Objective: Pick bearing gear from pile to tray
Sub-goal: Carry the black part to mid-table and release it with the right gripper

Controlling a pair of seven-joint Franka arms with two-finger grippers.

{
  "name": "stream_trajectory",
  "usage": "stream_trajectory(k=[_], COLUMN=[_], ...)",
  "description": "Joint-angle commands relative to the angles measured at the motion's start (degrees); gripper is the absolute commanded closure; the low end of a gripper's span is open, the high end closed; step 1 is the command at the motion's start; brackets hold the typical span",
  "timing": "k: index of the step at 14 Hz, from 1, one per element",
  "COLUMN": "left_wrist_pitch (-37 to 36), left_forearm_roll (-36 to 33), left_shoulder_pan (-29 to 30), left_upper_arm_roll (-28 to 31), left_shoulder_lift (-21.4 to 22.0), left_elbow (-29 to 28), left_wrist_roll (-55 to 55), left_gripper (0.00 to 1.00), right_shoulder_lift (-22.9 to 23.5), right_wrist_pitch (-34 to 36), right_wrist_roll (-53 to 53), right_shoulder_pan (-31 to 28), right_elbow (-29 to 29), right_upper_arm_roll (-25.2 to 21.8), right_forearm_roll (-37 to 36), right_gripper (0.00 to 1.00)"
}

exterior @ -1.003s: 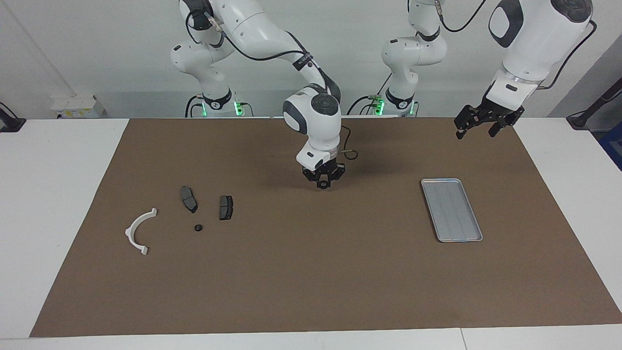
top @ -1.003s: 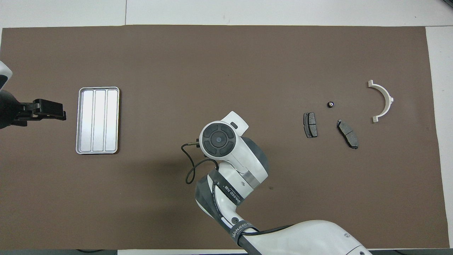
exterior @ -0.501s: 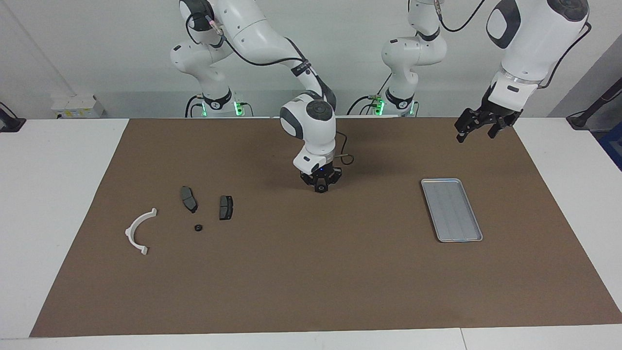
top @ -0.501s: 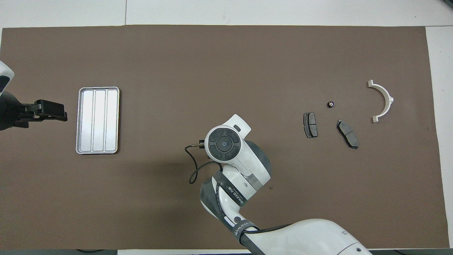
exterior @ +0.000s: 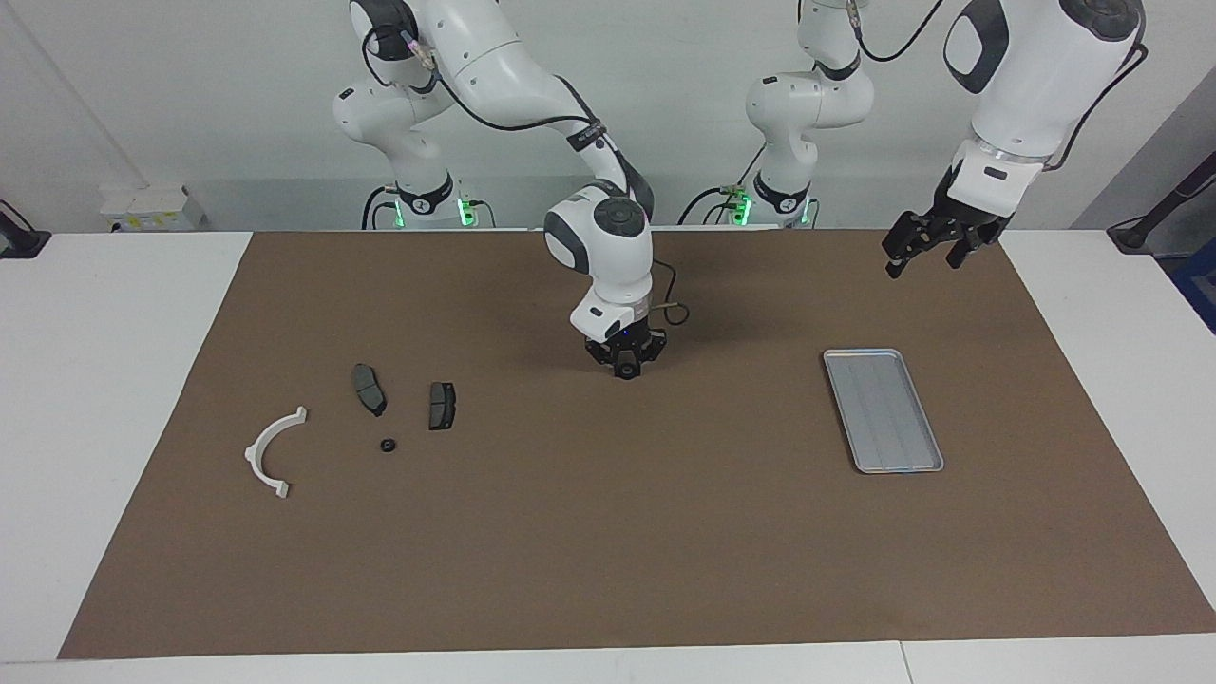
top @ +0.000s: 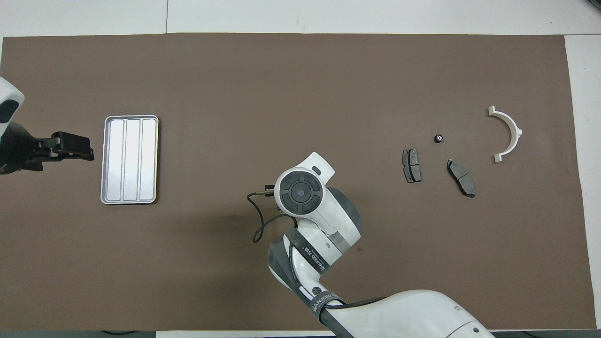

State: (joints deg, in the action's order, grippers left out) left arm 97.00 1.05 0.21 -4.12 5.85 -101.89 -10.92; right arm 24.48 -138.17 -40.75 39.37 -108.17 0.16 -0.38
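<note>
Jaws of the right gripper (exterior: 626,369) point down low over bare brown mat mid-table; can't tell if they're parted or holding anything. Small black round bearing gear (exterior: 388,445) lies toward the right arm's end of the table, w/ the pile: 2 dark grey brake pads (exterior: 369,389) (exterior: 442,405) sit nearer the robots than it, white curved bracket (exterior: 270,453) beside it. Right arm is clearly the nearer one. Shallow silver metal tray (exterior: 883,409), nothing in it, sits toward the left arm's end. Left gripper (exterior: 923,247), jaws parted, waits up in the air near the tray.
</note>
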Motion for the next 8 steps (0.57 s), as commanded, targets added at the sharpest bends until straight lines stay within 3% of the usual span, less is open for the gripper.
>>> stream_trajectory(k=[1, 5, 8], left_wrist_pitch=[1.3, 2.7, 4.2], left_forearm_roll=[-0.7, -0.4, -0.4], left_shoulder_pan=[-1.1, -3.1, -9.9], left_upper_arm_roll=[0.3, 0.3, 0.3], left_shoulder_lift=[2.2, 1.9, -0.6], left_elbow=[-2.6, -4.0, -4.5], left_wrist_roll=[-2.1, -4.3, -12.0], left_gripper=[0.00, 0.00, 0.00], right_shoulder_lift=[-0.8, -2.8, -4.2], right_wrist_pitch=[7.1, 13.0, 14.8], right_wrist_roll=[-0.6, 6.4, 16.4], right_shoulder_pan=[-1.1, -8.4, -16.0], right_elbow=[4.4, 10.4, 12.4], right_upper_arm_roll=[0.1, 0.1, 0.2], right_forearm_roll=[0.7, 0.6, 0.6], right_gripper=[0.30, 0.26, 0.26])
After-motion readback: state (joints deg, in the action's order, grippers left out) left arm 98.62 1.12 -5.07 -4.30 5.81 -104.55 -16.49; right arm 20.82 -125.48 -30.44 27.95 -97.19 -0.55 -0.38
